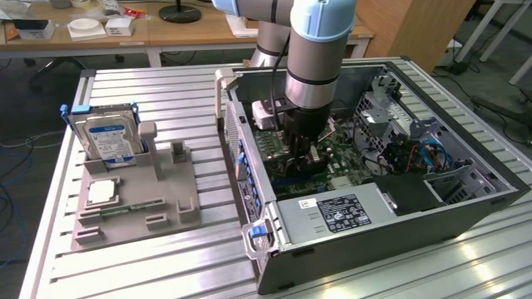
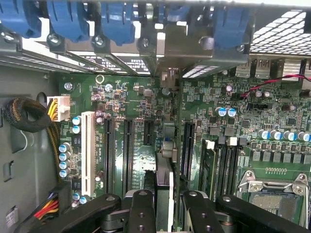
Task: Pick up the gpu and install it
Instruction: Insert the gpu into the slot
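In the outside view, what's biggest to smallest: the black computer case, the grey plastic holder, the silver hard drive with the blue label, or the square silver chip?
1. black computer case
2. grey plastic holder
3. silver hard drive with the blue label
4. square silver chip

No wording can be read. The hard drive (image 1: 106,138), at the exterior view's left, carries a blue and white label with print too small to make out. The power supply (image 1: 301,219), low in the middle of that view, bears a black label (image 1: 343,212) with white print, also illegible. The white markings on the motherboard (image 2: 136,104) are too fine to read.
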Robot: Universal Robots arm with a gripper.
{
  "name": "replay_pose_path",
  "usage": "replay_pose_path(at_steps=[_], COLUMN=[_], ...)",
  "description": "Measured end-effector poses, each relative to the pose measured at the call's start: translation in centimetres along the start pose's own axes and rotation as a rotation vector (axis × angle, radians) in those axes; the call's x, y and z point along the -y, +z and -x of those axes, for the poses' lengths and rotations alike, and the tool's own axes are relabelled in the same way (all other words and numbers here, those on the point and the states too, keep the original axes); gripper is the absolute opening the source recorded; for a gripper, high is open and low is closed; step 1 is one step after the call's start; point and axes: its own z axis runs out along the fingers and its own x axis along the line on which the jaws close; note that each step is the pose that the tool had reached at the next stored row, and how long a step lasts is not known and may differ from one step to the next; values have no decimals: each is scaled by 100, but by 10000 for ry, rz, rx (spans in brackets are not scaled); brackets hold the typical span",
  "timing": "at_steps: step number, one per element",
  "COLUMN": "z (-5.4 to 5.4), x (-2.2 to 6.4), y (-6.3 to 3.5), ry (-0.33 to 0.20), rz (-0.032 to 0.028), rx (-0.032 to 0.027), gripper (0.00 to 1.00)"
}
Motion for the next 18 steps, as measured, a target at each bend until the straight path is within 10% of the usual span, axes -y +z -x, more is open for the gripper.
replay_pose_path(at_steps=[18], z=[-1], x=[14], y=[-62], ry=[-8], rz=[-7], rx=[3], gripper=[27])
